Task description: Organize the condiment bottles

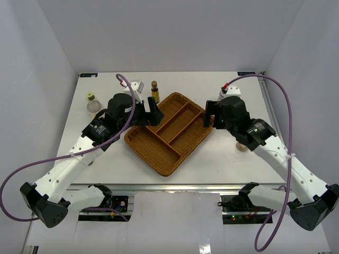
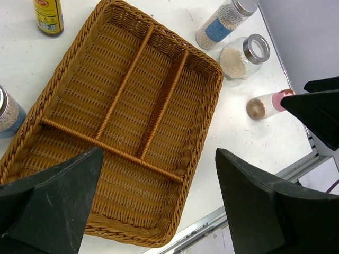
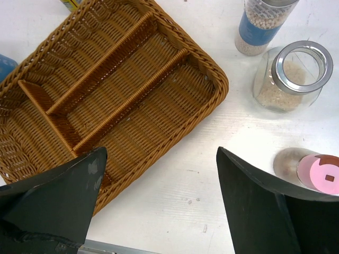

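The brown woven divided tray (image 1: 169, 143) lies mid-table and has nothing in it. My left gripper (image 1: 147, 115) is open and empty above the tray's left edge (image 2: 159, 159). My right gripper (image 1: 209, 117) is open and empty above its right corner (image 3: 160, 159). A slim amber bottle (image 1: 154, 91) (image 2: 48, 16) and a silver-capped cylinder (image 1: 136, 86) stand behind the tray. Right of the tray are a blue-labelled cylinder (image 3: 262, 26) (image 2: 222, 24), a silver-lidded glass jar (image 3: 294, 74) (image 2: 243, 50) and a pink-capped bottle (image 3: 312, 169) (image 2: 267, 105) (image 1: 241, 146).
A small yellow-capped bottle (image 1: 90, 97) and a squat glass jar (image 1: 94, 106) stand at the far left. The table's metal front edge (image 2: 228, 222) runs just below the tray. White walls close in both sides. The right gripper's fingertip (image 2: 318, 108) shows in the left wrist view.
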You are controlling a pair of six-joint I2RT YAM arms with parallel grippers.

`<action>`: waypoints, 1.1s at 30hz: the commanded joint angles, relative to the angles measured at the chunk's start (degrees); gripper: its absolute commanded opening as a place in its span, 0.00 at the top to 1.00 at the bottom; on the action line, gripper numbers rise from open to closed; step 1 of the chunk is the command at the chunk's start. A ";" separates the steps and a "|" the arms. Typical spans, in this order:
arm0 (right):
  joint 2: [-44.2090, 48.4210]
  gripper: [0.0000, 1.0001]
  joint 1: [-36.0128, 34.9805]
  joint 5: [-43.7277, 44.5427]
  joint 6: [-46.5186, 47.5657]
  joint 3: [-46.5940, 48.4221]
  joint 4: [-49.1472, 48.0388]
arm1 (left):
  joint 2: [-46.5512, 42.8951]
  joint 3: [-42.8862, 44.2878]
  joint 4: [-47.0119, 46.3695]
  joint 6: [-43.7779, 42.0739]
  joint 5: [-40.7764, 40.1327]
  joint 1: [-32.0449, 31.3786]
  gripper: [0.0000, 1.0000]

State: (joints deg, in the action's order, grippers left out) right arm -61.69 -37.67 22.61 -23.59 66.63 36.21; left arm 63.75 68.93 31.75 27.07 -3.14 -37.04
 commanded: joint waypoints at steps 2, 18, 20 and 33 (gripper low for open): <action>-0.77 0.10 -0.12 1.11 -0.09 1.54 -0.65 | -2.14 -0.36 0.16 0.08 0.95 0.03 0.02; -12.59 0.10 10.69 3.32 9.42 10.98 -11.38 | -3.32 -3.26 -3.04 0.89 6.15 -0.01 0.02; -17.03 0.10 14.06 2.11 9.78 13.58 -12.18 | -3.36 -4.00 -3.89 1.04 7.22 0.03 0.02; -35.63 0.08 25.40 -3.46 12.04 22.80 -13.01 | -4.65 -3.84 -2.93 -1.72 8.54 0.03 0.02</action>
State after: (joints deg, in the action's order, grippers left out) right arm -95.11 -13.94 20.99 -13.40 85.76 25.24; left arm 61.42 63.42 28.73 26.92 4.38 -37.04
